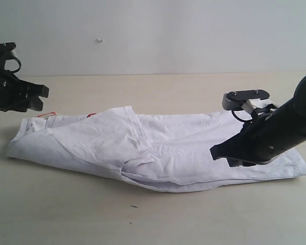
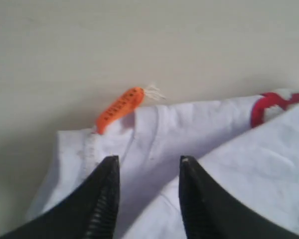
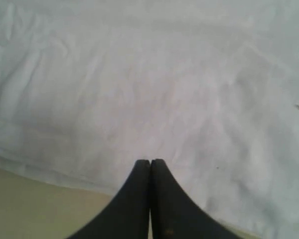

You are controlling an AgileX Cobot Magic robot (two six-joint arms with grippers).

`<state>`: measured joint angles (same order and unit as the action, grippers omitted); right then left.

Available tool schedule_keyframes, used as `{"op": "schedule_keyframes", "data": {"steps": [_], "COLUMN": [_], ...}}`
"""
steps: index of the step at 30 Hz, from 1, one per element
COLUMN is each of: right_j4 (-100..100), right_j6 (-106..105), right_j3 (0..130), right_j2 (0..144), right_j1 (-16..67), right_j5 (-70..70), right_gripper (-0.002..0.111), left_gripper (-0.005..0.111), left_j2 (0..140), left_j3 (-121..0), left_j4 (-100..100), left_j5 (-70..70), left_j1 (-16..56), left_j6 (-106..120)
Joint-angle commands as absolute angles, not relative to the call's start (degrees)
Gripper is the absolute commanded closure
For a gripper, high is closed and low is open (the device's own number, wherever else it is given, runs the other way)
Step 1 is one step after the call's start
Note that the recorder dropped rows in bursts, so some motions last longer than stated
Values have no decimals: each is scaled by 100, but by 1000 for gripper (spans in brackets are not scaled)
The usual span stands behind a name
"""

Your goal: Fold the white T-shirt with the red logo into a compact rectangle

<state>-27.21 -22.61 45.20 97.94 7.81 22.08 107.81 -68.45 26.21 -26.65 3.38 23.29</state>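
Left gripper [image 2: 148, 162]: its two black fingers are held apart, and nothing is seen between them.
Right gripper [image 3: 150, 162]: its two fingers are pressed together tip to tip. No cloth is seen pinched in them.
White T-shirt [image 1: 158, 148]: it is laid out long and crumpled on the table, stretched from the left gripper across to the right gripper. One side is folded over the middle, and a big crease is seen there.
Shirt by the left gripper: the neck end is found just under and ahead of the spread fingers. It is not touched.
Shirt by the right gripper: plain white cloth is seen under and ahead of the closed tips, and the shirt's edge is close by them.
Red logo [image 2: 269, 102]: only a small red bit is seen, peeking out from under a fold, ahead of the left gripper and off toward the right gripper's side.
Orange tag [image 2: 120, 108]: it is stuck out at the shirt's edge, ahead of the left gripper's tips, with white threads at its end.
Table [image 1: 143, 219]: a pale tan top is seen all around the shirt.
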Motion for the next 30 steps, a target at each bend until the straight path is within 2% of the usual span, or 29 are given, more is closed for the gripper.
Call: {"op": "schedule_keyframes", "data": {"steps": [1, 4, 11, 19, 24, 30], "right_j4": [-2741, -2741, -2718, -2707, -2707, -2695], "right_j6": [-2285, -2285, -2310, -2310, -2310, -2310], "right_j3": [4492, 4492, 4492, 4492, 4492, 4492], "right_j2": [9746, 9746, 9746, 9746, 9746, 9746], "right_j1": [766, 766, 766, 766, 766, 766], "right_j5": [2236, 2328, 2422, 2395, 2395, 2408], "right_gripper": [108, 108, 108, 108, 108, 108], "left_gripper": [81, 85, 77, 77, 77, 77], "left_j2": [10813, 10975, 11494, 11839, 11560, 10877], "left_j3": [-6877, -6877, -6877, -6877, -6945, -7237], "left_j4": [3819, 3859, 3858, 3151, 3272, 3209], "left_j5": [-3214, -3334, -3626, -4172, -4055, -4164], "left_j1": [477, 615, 808, 808, 731, 290], "left_j6": [3390, 3545, 3555, 3402, 3413, 3423]}}
